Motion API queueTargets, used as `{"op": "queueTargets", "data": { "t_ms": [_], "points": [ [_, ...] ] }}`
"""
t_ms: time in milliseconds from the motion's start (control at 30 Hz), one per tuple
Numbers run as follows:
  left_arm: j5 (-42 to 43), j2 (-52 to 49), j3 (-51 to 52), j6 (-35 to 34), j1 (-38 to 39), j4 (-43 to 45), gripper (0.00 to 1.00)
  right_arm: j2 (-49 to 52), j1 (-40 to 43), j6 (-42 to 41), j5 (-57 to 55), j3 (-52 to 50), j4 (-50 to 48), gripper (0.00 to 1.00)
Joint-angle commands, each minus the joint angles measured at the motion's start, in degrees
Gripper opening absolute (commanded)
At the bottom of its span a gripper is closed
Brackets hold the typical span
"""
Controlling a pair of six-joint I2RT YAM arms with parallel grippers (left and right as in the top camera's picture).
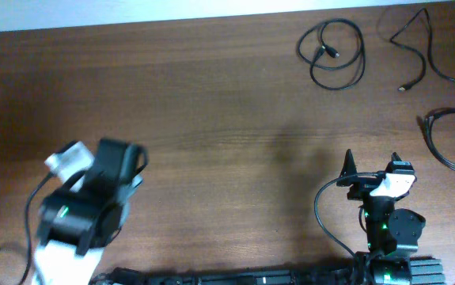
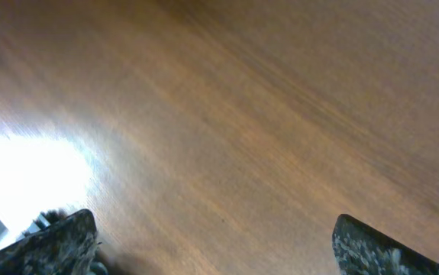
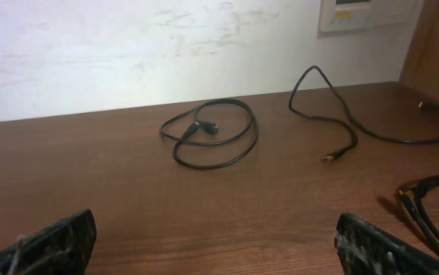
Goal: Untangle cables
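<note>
Three thin black cables lie apart at the table's far right. One is coiled in a loop (image 1: 334, 54), also in the right wrist view (image 3: 211, 137). A second runs loosely with a small plug end (image 1: 421, 55) (image 3: 341, 122). A third is looped at the right edge (image 1: 453, 138) (image 3: 433, 202). My right gripper (image 1: 371, 166) (image 3: 215, 244) is open and empty, near the front edge, well short of the cables. My left gripper (image 1: 120, 162) (image 2: 215, 244) is open and empty over bare wood at the front left, far from all cables.
The brown wooden table (image 1: 211, 103) meets a white wall (image 3: 127, 46) at the back. A pale wall panel (image 3: 356, 14) hangs above the far right. The arms' own thicker black wires trail by their bases at the front edge (image 1: 326, 222).
</note>
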State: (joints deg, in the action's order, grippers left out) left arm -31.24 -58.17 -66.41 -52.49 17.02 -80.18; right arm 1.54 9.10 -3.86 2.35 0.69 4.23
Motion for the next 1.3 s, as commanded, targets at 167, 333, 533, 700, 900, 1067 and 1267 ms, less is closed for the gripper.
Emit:
{"op": "queueTargets", "data": {
  "t_ms": [167, 333, 533, 700, 900, 1067, 1267],
  "points": [
    [13.6, 37.77, 20.35, 22.25, -12.13, 24.98, 0.99, -0.55, 0.28, 0.44, -0.68, -0.37, 0.26, 0.99],
    [19.89, 56.48, 42.99, 31.58, -17.2, 46.23, 0.99, -0.55, 0.28, 0.42, -0.68, -0.37, 0.26, 0.99],
    [28.28, 57.9, 61.9, 46.01, -17.2, 76.04, 0.99, -0.55, 0.28, 0.44, -0.68, -0.37, 0.26, 0.99],
    [31.61, 57.9, 65.94, 52.43, -17.18, 75.43, 0.99, -0.55, 0.28, 0.44, -0.68, -0.37, 0.26, 0.99],
    [31.26, 57.9, 65.94, 54.12, -17.2, 75.38, 0.99, -0.55, 0.28, 0.44, -0.68, -0.37, 0.26, 0.99],
    [31.32, 57.9, 65.94, 54.07, -17.18, 75.45, 0.99, -0.55, 0.28, 0.44, -0.68, -0.37, 0.26, 0.99],
    [31.32, 57.88, 65.94, 54.07, -17.2, 75.45, 0.99, -0.55, 0.28, 0.44, -0.68, -0.37, 0.26, 0.99]
  ]
}}
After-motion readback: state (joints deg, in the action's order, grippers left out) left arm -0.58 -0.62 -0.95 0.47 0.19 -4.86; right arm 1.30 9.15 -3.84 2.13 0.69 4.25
